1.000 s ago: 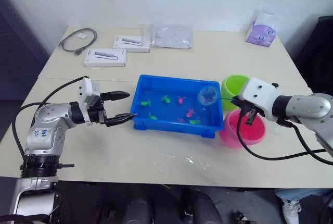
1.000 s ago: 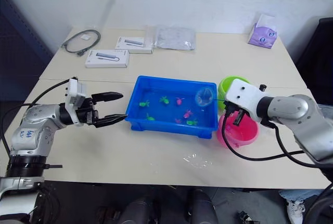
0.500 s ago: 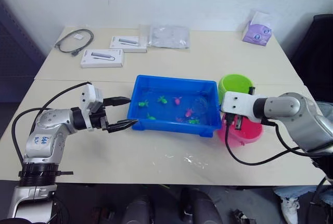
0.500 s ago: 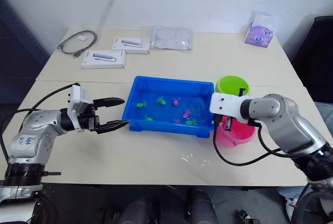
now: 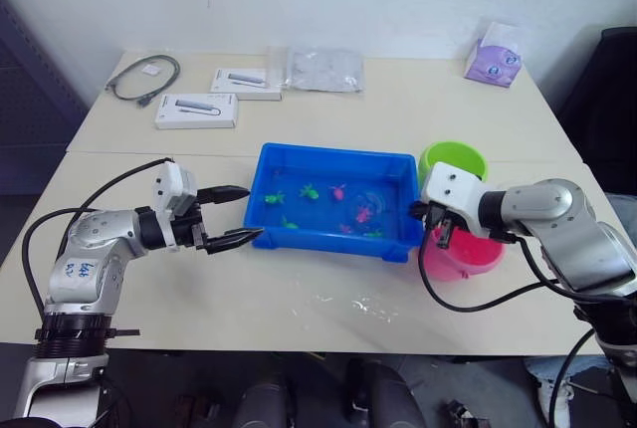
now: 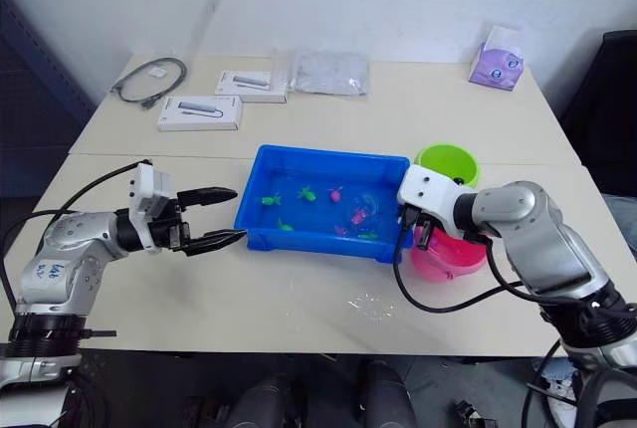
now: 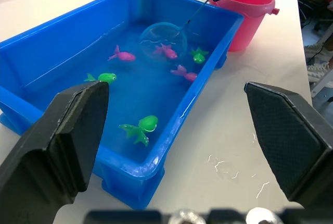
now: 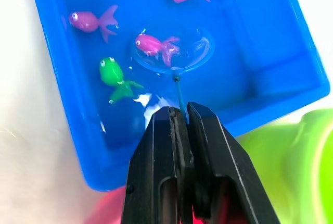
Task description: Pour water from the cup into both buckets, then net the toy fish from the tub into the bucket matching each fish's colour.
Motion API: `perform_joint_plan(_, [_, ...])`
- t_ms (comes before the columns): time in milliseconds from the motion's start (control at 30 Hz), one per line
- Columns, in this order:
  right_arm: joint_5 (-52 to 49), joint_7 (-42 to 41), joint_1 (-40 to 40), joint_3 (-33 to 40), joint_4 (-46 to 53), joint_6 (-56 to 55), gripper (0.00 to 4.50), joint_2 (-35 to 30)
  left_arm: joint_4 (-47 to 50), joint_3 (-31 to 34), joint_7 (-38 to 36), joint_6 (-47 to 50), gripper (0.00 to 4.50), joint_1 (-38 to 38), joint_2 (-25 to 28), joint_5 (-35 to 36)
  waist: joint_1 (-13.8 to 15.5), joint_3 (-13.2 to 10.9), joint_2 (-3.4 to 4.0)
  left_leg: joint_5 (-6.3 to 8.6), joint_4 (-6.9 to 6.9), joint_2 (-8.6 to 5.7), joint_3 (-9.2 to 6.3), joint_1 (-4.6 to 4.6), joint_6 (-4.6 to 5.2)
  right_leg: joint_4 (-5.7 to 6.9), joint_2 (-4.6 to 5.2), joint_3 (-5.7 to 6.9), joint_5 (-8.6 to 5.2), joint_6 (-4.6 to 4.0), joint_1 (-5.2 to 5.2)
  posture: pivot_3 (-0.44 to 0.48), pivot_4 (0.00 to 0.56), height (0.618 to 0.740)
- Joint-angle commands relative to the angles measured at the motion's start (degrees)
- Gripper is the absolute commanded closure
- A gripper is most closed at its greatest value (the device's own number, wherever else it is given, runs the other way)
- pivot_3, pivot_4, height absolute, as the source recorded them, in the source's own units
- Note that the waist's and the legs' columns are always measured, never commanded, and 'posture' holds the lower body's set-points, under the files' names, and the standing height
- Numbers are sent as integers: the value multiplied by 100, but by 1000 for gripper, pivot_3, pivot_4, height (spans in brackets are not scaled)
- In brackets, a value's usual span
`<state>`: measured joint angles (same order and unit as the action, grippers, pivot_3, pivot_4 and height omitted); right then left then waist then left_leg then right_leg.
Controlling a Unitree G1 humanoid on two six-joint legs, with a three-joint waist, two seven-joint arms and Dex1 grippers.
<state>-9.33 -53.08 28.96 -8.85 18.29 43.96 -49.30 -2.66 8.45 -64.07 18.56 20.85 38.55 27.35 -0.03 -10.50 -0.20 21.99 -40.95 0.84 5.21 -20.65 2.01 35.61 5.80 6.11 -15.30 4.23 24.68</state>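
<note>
— Cream table (image 5: pixel 398 100); where was the round blue-hooped net (image 8: pixel 171 49)?

— Mid-frame, submerged in the shallow blue plastic tub (image 5: pixel 289 239), around a pink toy fish (image 8: pixel 153 44), right gripper (image 8: pixel 179 117) clenched on its handle; left gripper (image 5: pixel 231 217) released.

— Next?

— Probably lift toward the pink plastic bucket (image 5: pixel 478 254).

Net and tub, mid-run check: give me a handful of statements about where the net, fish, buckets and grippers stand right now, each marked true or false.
1. The net is dipped in the tub with a pink fish inside its hoop. True.
2. The right gripper is shut on the net's handle. True.
3. The left gripper grips the tub's rim. False: its fingers are spread open, just clear of the tub's left end.
4. The pink bucket stands farther from the robot than the green bucket. False: the pink one is nearer.
5. Every fish in the tub is green. False: green and pink fish lie in the water.
</note>
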Motion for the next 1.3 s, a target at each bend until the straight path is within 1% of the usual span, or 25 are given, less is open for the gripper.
perform_joint_plan(33, [-511,81,-355,721,584,481,4500,9,191,174,1,-37,32,-44,28,173,9,0,0,0,0,0,-2,0,0,0,0,1,0,0,-1,0,150,740])
perform_joint_plan(200, [-949,193,-1064,1629,892,431,4500,70,210,179,-137,-17,32,16,33,309,10,0,0,1,0,0,-2,1,0,-3,1,0,1,3,-5,0,150,740])
perform_joint_plan(367, [-1238,329,-1934,2629,1049,-414,4500,435,69,7,-298,-7,32,374,-88,393,29,0,0,2,2,0,-2,5,-3,-4,-3,0,1,2,-6,0,150,740])
perform_joint_plan(533, [-1554,419,-2770,3487,1340,-926,4500,740,-342,-208,-600,-42,32,831,-258,344,73,0,1,2,2,-2,7,10,-2,-2,-12,-7,3,5,-11,0,150,740])
perform_joint_plan(600, [-1718,421,-3134,3943,1398,-1352,4500,1017,-617,-326,-756,-76,32,1073,-344,301,88,0,1,2,2,-1,10,13,-3,0,-21,-9,3,5,-11,0,150,740])
perform_joint_plan(767, [-1550,406,-4227,4743,1484,-2365,4500,1418,-1085,-656,-939,-197,32,1551,-643,129,128,0,1,2,3,-3,18,20,-2,1,-39,-13,3,6,-14,0,150,740])
perform_joint_plan(867, [-1363,419,-4691,4980,1399,-2927,4500,1521,-1200,-749,-974,-218,32,1699,-793,83,138,0,1,3,2,-6,22,23,0,0,-43,-18,5,9,-18,0,150,740])
perform_joint_plan(933, [-1087,407,-5031,5130,1214,-3588,4500,1643,-1265,-846,-1057,-236,32,1775,-874,37,138,0,0,2,2,-8,25,24,3,0,-41,-21,6,11,-18,0,150,740])
perform_joint_plan(1033, [-758,467,-5298,5156,932,-4470,4500,1786,-1371,-891,-1155,-263,32,1849,-922,15,109,0,1,2,5,-7,30,33,2,-4,-43,-25,5,11,-19,0,150,740])
perform_joint_plan(1167, [148,743,-5492,5061,396,-5945,4500,1788,-1455,-967,-1275,-229,32,1900,-949,1,73,0,1,2,5,-4,36,38,2,-6,-36,-35,4,9,-18,0,150,740])
perform_joint_plan(1300, [1184,1312,-5509,5032,-124,-7376,4500,1717,-1411,-1001,-1289,-176,32,1886,-1035,7,45,0,2,1,5,-4,37,43,-1,-3,-28,-43,3,8,-19,0,150,740])
